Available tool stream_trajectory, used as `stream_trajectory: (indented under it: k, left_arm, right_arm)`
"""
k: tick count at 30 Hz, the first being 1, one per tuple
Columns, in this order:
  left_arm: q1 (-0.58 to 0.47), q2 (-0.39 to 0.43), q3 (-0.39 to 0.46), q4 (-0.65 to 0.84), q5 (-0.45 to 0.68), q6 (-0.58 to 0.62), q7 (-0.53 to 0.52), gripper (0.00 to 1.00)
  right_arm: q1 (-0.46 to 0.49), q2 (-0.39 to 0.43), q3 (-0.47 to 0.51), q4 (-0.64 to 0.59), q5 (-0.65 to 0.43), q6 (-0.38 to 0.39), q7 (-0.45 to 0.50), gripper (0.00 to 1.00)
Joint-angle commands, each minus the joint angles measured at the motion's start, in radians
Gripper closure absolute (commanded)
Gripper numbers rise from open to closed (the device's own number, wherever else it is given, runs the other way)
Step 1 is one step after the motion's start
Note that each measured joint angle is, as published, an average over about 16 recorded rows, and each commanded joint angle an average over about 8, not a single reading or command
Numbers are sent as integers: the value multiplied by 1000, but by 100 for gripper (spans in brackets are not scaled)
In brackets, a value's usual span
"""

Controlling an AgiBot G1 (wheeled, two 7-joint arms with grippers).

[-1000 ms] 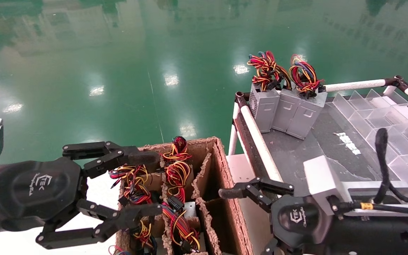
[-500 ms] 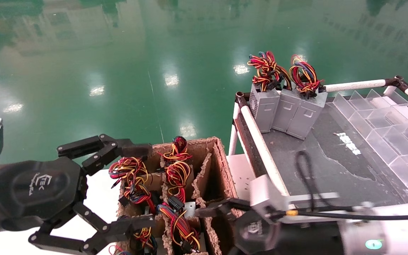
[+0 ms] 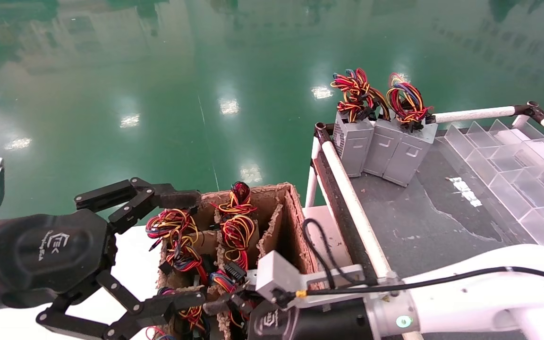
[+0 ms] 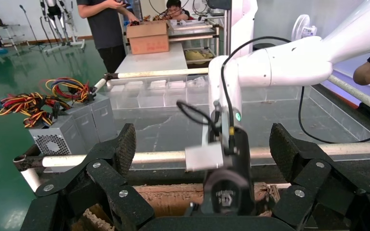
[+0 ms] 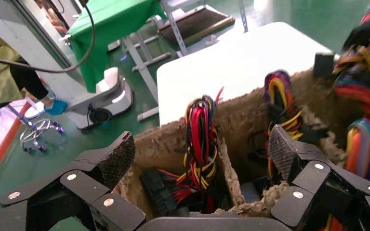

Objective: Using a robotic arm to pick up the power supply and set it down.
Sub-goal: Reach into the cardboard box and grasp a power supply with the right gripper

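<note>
**A:** Cardboard is what is holding the power supply [image 3: 236,238]: it is standing on end in the middle slot of the brown box [image 3: 295,212], wire bundle pointing up

**B:** And where is the right pincer [image 5: 200,159] sitting?

**A:** It is hovering at the near end of the box, just above that slot. In its wrist view the fingers are spread wide, with the red and yellow wires showing between them. So the power supply is lying straight ahead and below, its long axis running down into the slot

**B:** Which arm is closer?

**A:** Probably the right one, since its white forearm is reaching across from the grey counter [image 3: 423,217] directly over the middle column. The left pincer [image 3: 177,250] is waiting at the box's left side, also wide open, straddling the neighbouring slot's wires

**B:** So the coming move?

**A:** I judge a mostly level move forward, fingers passing either side of the wire bundle to grip it
</note>
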Motion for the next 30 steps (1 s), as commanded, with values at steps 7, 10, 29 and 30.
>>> stream_trajectory:
  k: [7,10,29,30]
  left_arm:
    - [0,0,0,0,0,0,0,0]
    - [0,0,0,0,0,0,0,0]
    - [0,0,0,0,0,0,0,0]
    - [0,0,0,0,0,0,0,0]
  right_arm:
    - [7,-65,-24,-82,-22,-14,-50,93]
    - [8,-82,-30,-104,-27,-17,-67,100]
    - [14,-128,-32,-212,-22,-37,-157,100]
    - [15,-127,-30,-215,-20,-38,-162,100]
